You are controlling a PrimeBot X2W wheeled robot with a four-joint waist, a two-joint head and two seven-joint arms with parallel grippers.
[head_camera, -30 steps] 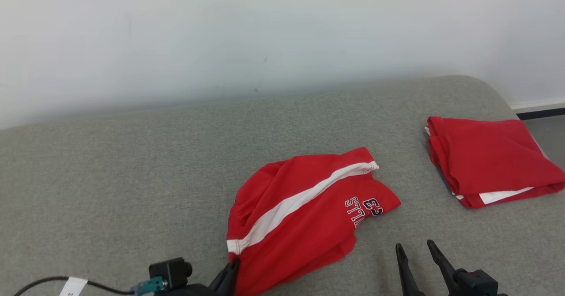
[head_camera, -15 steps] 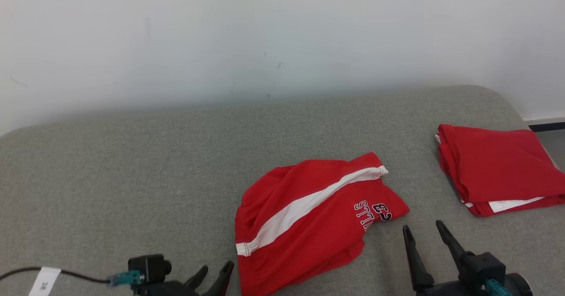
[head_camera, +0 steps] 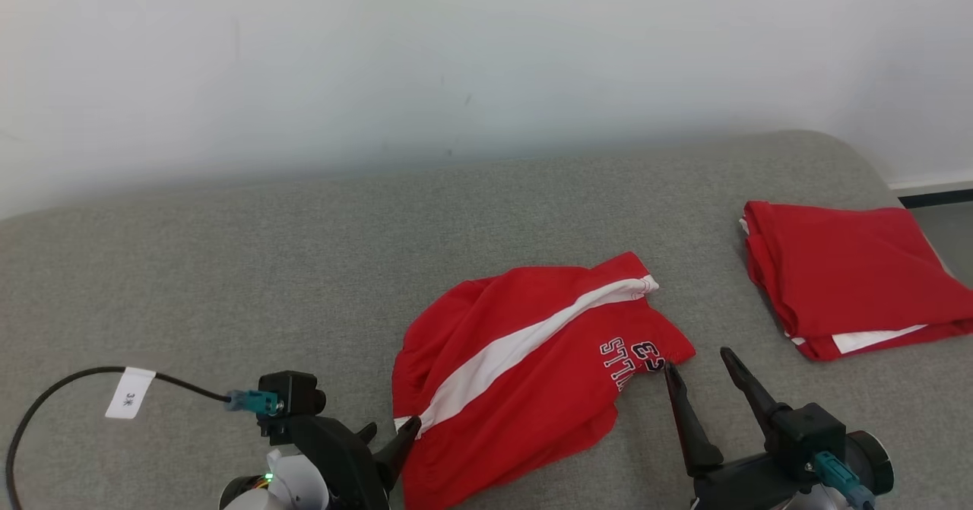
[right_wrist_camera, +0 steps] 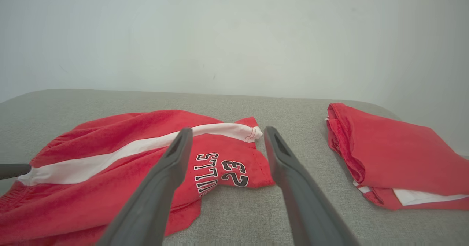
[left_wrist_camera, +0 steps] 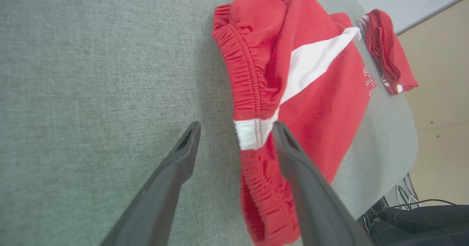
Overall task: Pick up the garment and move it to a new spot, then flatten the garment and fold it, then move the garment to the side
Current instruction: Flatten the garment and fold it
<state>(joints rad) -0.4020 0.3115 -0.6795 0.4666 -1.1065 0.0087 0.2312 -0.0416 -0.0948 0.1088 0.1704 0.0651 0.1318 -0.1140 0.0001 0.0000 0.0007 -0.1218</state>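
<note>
The garment (head_camera: 524, 358) is a pair of red shorts with a white side stripe and "23" lettering, lying rumpled on the grey cushion (head_camera: 228, 282). My left gripper (head_camera: 389, 430) is open at its near left corner. In the left wrist view the left gripper (left_wrist_camera: 236, 127) straddles the white end of the elastic waistband of the garment (left_wrist_camera: 322, 103), holding nothing. My right gripper (head_camera: 698, 359) is open just right of the lettered hem. In the right wrist view the right gripper (right_wrist_camera: 228, 129) points at that hem of the garment (right_wrist_camera: 91, 165), a little above it.
A second red garment (head_camera: 844, 274), folded, lies at the cushion's right end, near its rounded edge. A black cable with a white tag (head_camera: 129, 396) loops at the lower left. A pale wall (head_camera: 486, 54) rises behind the cushion.
My left gripper has opened and let go of the waistband corner, which now lies on the cushion. My right gripper has come closer to the lettered hem. The head camera has shifted a little.
</note>
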